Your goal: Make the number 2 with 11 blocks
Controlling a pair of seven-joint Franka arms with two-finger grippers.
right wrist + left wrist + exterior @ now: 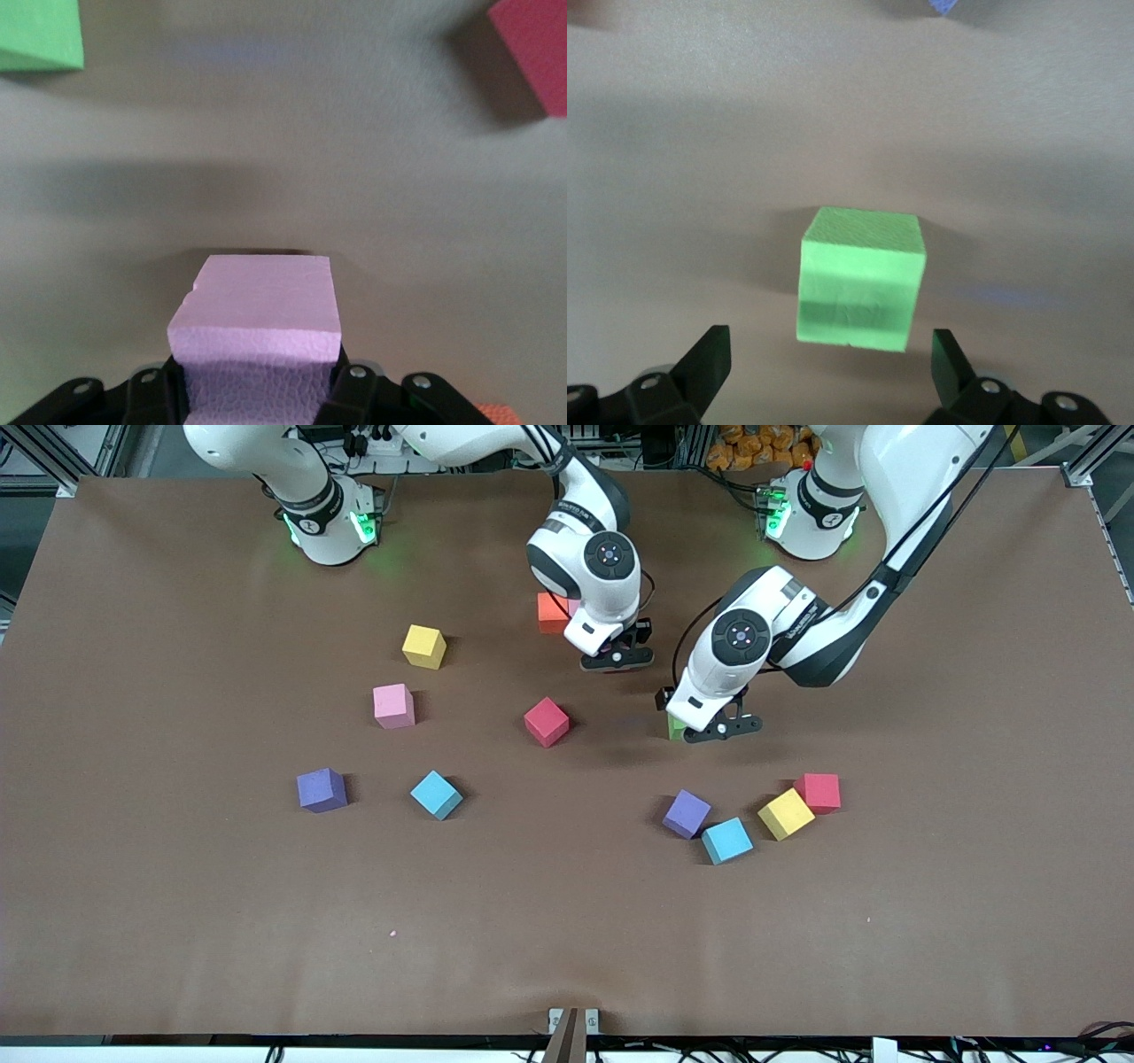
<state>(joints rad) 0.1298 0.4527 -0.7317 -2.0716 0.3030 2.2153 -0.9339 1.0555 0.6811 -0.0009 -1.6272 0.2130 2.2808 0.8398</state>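
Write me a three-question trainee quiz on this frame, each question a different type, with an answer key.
1. True or false: the left claw is shut on the green block.
2. Multiple choice: the right claw grips a block coloured A) pink B) yellow C) light blue.
3. Fill in: the orange block sits beside the right arm, ____ from the front camera than the red block mid-table.

Key:
1. False: its fingers stand open on either side of the green block on the table.
2. A: the pink block.
3. Farther.
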